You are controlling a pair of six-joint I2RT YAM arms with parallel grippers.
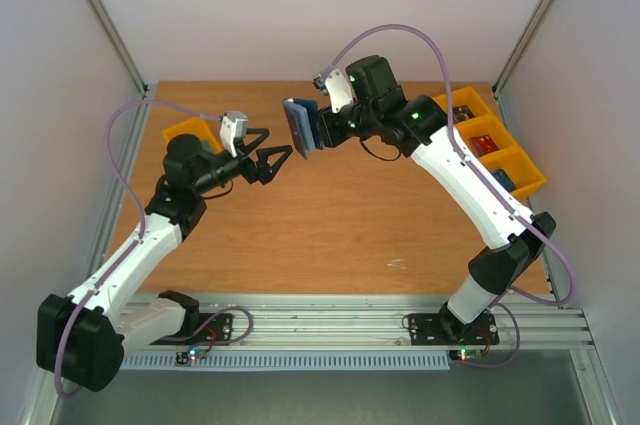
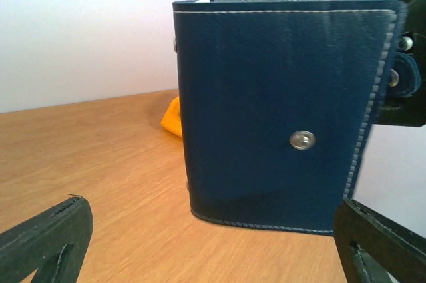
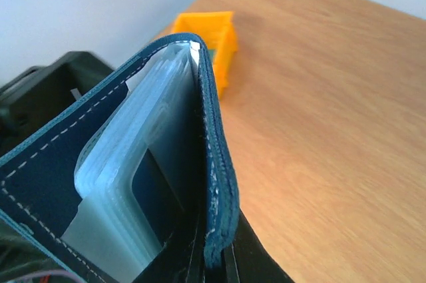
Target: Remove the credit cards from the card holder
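Note:
My right gripper (image 1: 318, 128) is shut on one cover of the dark navy card holder (image 1: 302, 124) and holds it upright above the table, partly open. In the right wrist view the fingers (image 3: 223, 263) pinch the cover's edge (image 3: 214, 163) beside the pale translucent sleeves (image 3: 126, 183). No credit card shows clearly in the sleeves. My left gripper (image 1: 277, 143) is open and empty just left of the holder. In the left wrist view its fingers (image 2: 46, 240) stand wide apart below the holder's outer cover (image 2: 279, 116), which bears a snap stud.
A yellow bin (image 1: 185, 132) stands at the back left and also shows in the right wrist view (image 3: 210, 36). A row of yellow bins (image 1: 490, 140) along the right edge holds small red and blue flat items. White walls enclose the wooden table (image 1: 330, 225).

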